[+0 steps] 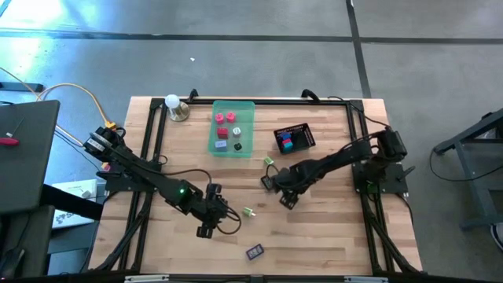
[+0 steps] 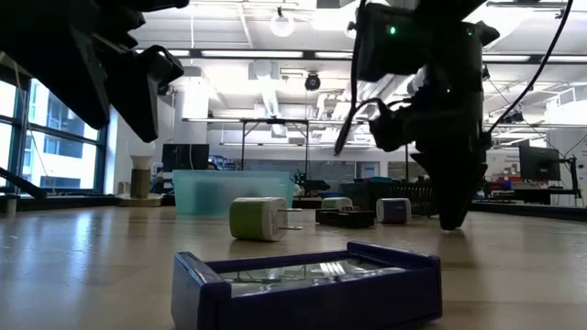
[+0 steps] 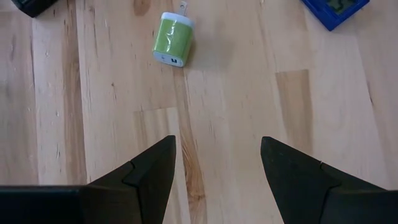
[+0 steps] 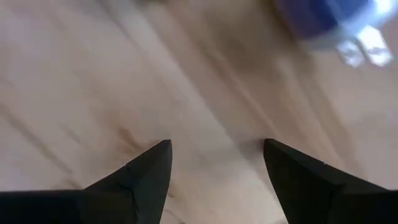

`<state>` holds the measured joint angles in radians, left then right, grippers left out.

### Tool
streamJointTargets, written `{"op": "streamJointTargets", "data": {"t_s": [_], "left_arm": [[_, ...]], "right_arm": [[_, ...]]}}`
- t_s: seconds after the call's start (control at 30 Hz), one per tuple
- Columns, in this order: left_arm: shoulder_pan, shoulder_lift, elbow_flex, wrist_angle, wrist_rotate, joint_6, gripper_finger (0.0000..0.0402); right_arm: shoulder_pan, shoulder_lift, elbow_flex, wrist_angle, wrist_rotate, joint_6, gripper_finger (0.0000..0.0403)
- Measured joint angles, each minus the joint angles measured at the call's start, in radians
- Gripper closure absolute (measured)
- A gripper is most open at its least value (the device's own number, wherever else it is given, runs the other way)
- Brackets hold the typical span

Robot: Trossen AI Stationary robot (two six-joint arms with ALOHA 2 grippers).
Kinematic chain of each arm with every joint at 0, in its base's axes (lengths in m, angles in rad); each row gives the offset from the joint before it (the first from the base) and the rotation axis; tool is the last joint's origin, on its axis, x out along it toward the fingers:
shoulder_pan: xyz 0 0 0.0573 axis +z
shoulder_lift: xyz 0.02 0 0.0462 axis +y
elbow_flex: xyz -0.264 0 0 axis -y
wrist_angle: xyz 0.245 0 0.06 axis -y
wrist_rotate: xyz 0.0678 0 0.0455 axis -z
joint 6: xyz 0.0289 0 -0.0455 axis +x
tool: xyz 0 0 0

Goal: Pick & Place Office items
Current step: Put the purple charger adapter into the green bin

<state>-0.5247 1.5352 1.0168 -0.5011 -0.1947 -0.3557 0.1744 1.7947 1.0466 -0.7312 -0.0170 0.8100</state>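
Charger (image 3: 173,40) just beyond left gripper (image 3: 217,163)

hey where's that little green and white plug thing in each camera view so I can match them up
High view: the green and white plug lies on bare wood near the table's middle, just right of the left hand.
Low view: centre, on its side.
Left wrist view: near the top, ahead of the open fingers.
Right wrist view: not in it.
Shared landmark: the blue flat piece, closest in the low view, a corner in the left wrist view.
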Motion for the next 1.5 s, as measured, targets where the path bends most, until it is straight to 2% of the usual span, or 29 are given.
{"op": "streamJointTargets", "data": {"t_s": [0.1,0.27,0.5,0.83,1.17,1.5], "left_arm": [[0.000,0.000,-0.006,0.001,0.000,0.000,0.0176],[0.000,0.000,-0.018,0.002,0.000,-0.001,0.0176],[0.000,0.001,-0.033,0.007,0.000,-0.002,0.0176],[0.000,0.001,-0.034,0.009,-0.001,-0.004,0.0176],[0.000,0.001,-0.034,0.010,-0.013,-0.004,0.0176],[0.000,0.001,-0.034,0.009,-0.013,-0.003,0.0176]], "right_arm": [[-0.024,0.000,0.000,-0.035,0.011,-0.026,0.0160],[-0.051,0.000,0.001,-0.056,0.107,-0.126,0.0160],[-0.049,0.000,0.002,-0.102,0.183,-0.235,0.0160],[0.018,0.000,0.031,-0.219,0.402,-0.322,0.0160],[0.009,0.000,0.104,-0.214,0.381,-0.462,0.0160],[-0.014,0.000,0.116,-0.116,0.385,-0.501,0.0160]]}}
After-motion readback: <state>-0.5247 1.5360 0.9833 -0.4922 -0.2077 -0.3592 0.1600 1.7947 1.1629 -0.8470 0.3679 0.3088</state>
